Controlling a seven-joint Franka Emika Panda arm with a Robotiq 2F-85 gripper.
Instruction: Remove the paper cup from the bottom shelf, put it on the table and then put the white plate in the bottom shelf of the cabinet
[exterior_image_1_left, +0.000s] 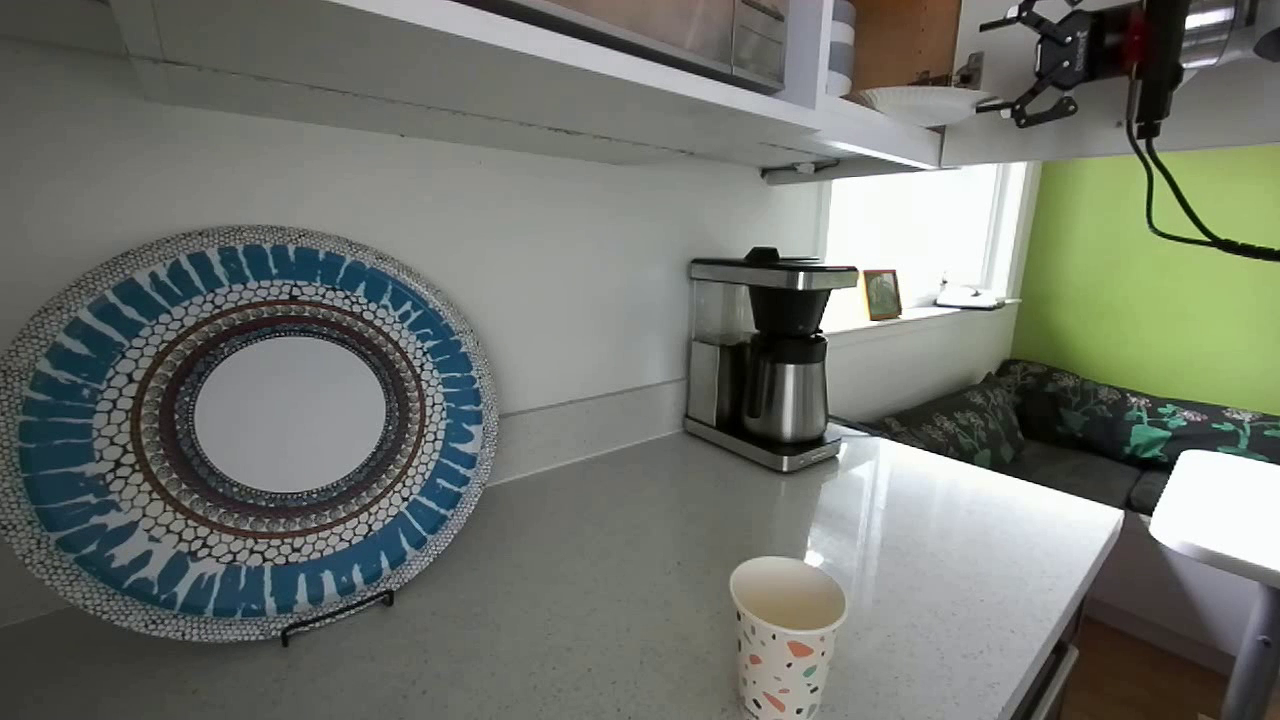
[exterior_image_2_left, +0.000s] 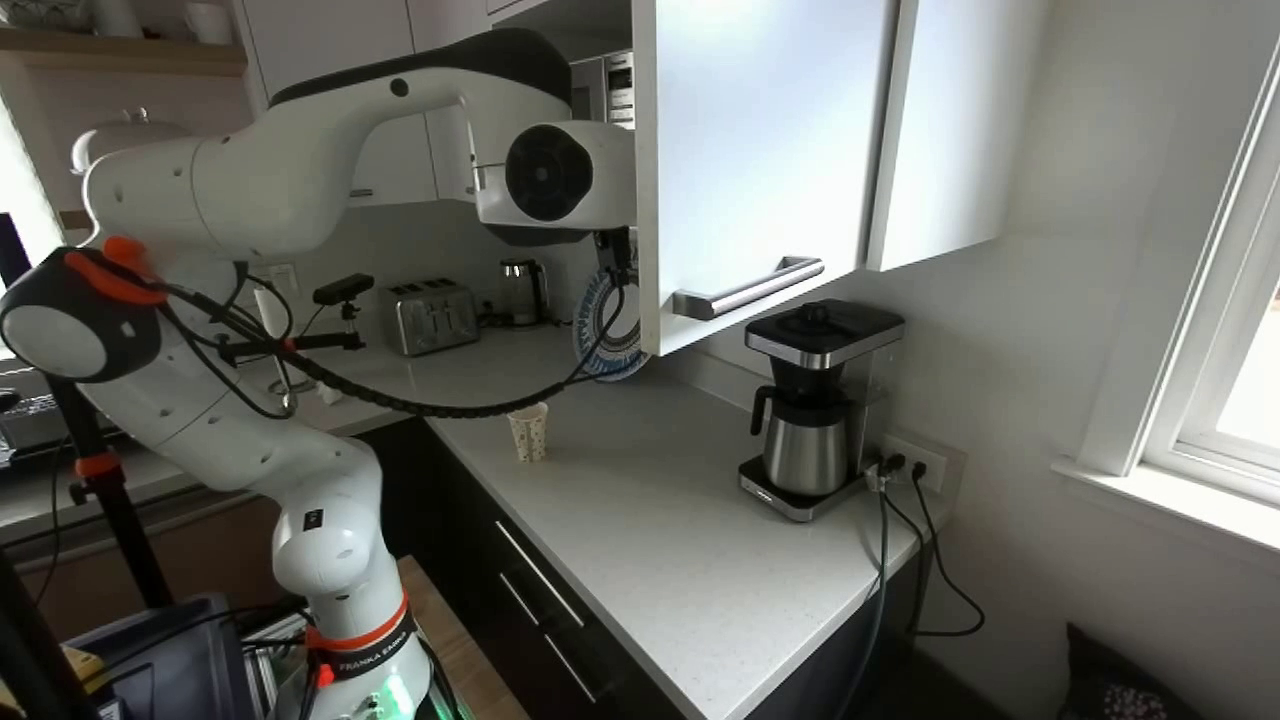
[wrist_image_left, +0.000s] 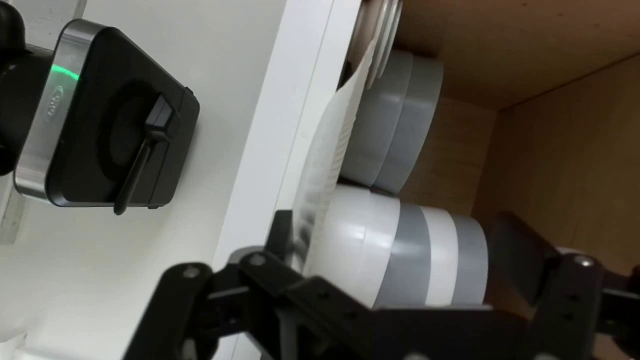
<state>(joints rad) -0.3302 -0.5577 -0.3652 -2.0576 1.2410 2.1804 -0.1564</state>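
- Wrist view: the cabinet (wrist_image_left: 555, 140) fills the right of it, wood-lined, and I look straight in; its bottom shelf (wrist_image_left: 280, 110) shows as a white front edge slanting through.
- The table (exterior_image_2_left: 620, 480) stretches out below in both exterior views, its long front edge running above dark drawers (exterior_image_2_left: 540, 620).
- The cabinet door (exterior_image_2_left: 770, 150) juts out beside me and hides my fingers in an exterior view, so my room on that side ends there.
- The coffee maker (exterior_image_1_left: 718, 365) stands on the table, its steel carafe (exterior_image_1_left: 787, 400) seated in it; what the carafe holds is hidden.
- My gripper (exterior_image_1_left: 988, 66) is at the cabinet's mouth, fingers spread wide apart and clamped on nothing.
- The white plate (exterior_image_1_left: 925, 104) lies on the bottom shelf, its near rim reaching past the front edge; one finger is right at that rim, touching or not I cannot tell.
- Striped bowls (wrist_image_left: 410, 250) and grey bowls (wrist_image_left: 390, 115) sit stacked inside, behind the plate.
- The paper cup (exterior_image_1_left: 788, 650) stands upright on the table near the long edge, mouth up, pale inside visible; countertop spreads between it and the coffee maker.
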